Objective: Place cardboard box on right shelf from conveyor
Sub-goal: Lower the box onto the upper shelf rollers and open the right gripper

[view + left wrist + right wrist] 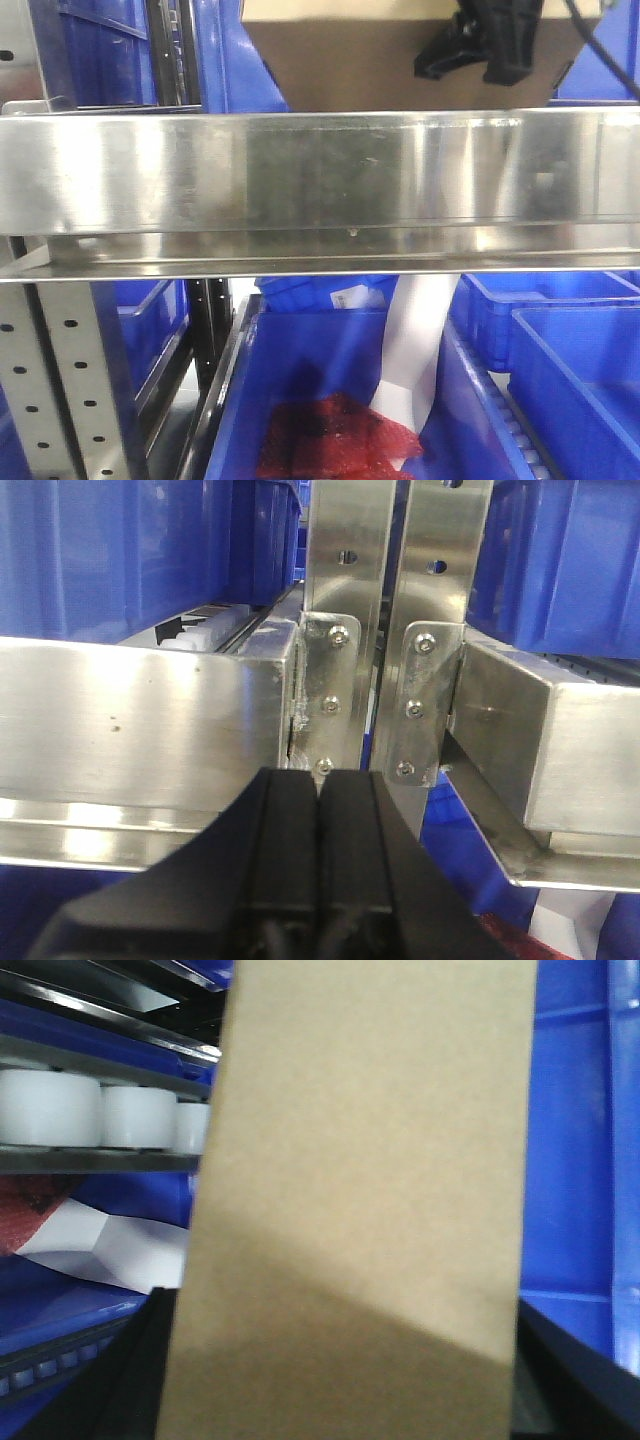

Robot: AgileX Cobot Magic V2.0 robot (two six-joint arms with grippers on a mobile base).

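The tan cardboard box [340, 60] hangs just above the right shelf's shiny steel front lip [300, 170], at the top of the front view. My right gripper [490, 45] holds the box's right part. In the right wrist view the cardboard box [360, 1160] fills the middle, and the right gripper [345, 1350] is shut on it, with a black finger [150, 1370] at each side. My left gripper [320, 780] is shut on nothing, facing two grey perforated uprights [345, 600] where steel shelf lips [140, 720] meet. The conveyor is out of view.
Blue plastic bins [560, 370] stand under the shelf. One bin [300, 400] holds a red mesh bag [335, 440] and a white sheet [415, 350]. Blue crates [100, 50] stand behind the shelf. White rollers [100, 1110] run at the left of the right wrist view.
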